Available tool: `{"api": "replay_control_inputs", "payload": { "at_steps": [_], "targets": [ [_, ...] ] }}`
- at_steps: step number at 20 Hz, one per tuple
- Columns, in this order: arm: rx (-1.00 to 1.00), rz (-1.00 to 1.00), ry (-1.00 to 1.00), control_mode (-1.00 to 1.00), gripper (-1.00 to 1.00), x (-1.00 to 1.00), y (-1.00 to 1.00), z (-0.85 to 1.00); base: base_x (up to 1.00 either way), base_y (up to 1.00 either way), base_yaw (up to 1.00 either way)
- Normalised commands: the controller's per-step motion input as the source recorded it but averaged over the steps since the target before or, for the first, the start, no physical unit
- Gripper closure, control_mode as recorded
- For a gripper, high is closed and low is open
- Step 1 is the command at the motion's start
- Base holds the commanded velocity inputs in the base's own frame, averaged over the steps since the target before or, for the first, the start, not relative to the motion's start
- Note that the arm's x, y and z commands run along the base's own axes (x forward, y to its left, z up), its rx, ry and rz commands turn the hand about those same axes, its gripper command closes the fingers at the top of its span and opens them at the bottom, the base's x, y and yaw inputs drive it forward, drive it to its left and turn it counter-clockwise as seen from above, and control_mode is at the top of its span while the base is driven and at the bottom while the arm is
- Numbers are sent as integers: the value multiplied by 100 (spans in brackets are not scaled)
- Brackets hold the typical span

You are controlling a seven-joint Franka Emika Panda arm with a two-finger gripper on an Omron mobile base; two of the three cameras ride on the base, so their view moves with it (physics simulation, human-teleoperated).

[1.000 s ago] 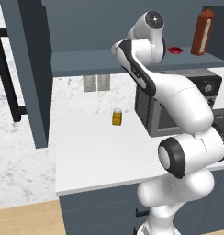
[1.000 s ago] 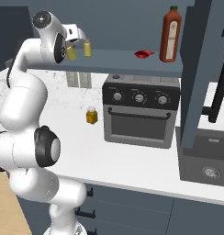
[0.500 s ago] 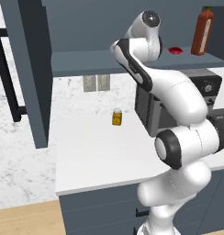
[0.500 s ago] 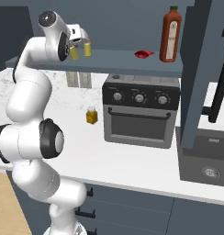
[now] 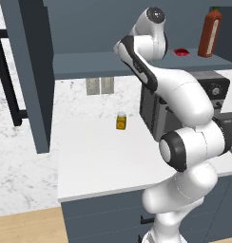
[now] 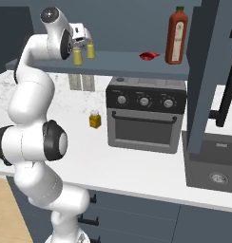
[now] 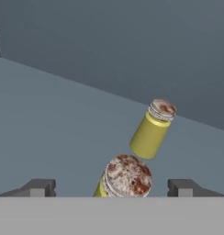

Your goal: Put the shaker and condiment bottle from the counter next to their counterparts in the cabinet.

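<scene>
Tool [image 7: 112, 186] open around the shaker [image 6: 78, 56] on the cabinet [image 6: 137, 65] shelf, counterpart shaker [image 6: 91, 50] just beside, orange jar [image 6: 94, 119] on the bench [image 6: 137, 166], toaster oven [image 6: 146, 121] nearby

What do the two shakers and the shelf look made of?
Near shaker and far shaker: smooth yellow bodies, likely plastic or tinted glass; caps pale with rust-brown speckling, possibly worn metal. Shelf: flat matte slate-blue board without grain, probably painted wood or laminate. All rendered, so uncertain.
</scene>
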Motion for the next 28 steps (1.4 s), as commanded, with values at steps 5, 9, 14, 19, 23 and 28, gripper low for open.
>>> {"api": "replay_control_inputs", "payload": {
  "at_steps": [5,9,14,19,23,28],
  "targets": [
    [4,0,0,-100,-100,-47,-6,1,0,0,0],
    [9,0,0,-100,-100,-78,-18,2,0,0,0],
    [9,0,0,-100,-100,-72,-18,0,0,0,0],
    [8,-1,0,-100,-100,-61,-15,0,0,0,0],
    [8,-3,0,-100,-100,-59,-12,2,0,0,0],
    [9,-6,0,-100,-100,-60,-17,15,0,0,0]
  ]
}}
